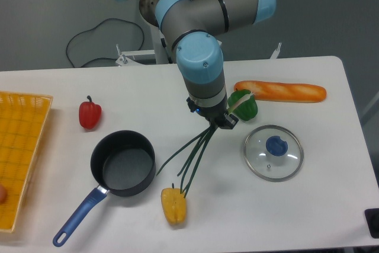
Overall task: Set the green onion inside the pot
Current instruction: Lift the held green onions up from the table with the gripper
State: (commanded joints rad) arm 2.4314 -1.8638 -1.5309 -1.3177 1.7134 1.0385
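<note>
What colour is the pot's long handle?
Blue. The pot's handle shows clearly in the fixed camera view.

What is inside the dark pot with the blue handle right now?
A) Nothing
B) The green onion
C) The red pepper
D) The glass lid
A: the pot shows only its bare dark bottom, while the green onion hangs beside it from the gripper.

A single fixed view looks steeply down from the front onto the white rectangular table (331, 205), facing the arm's base at the rear, moderately near; the gripper (220, 121) sits near centre frame.
</note>
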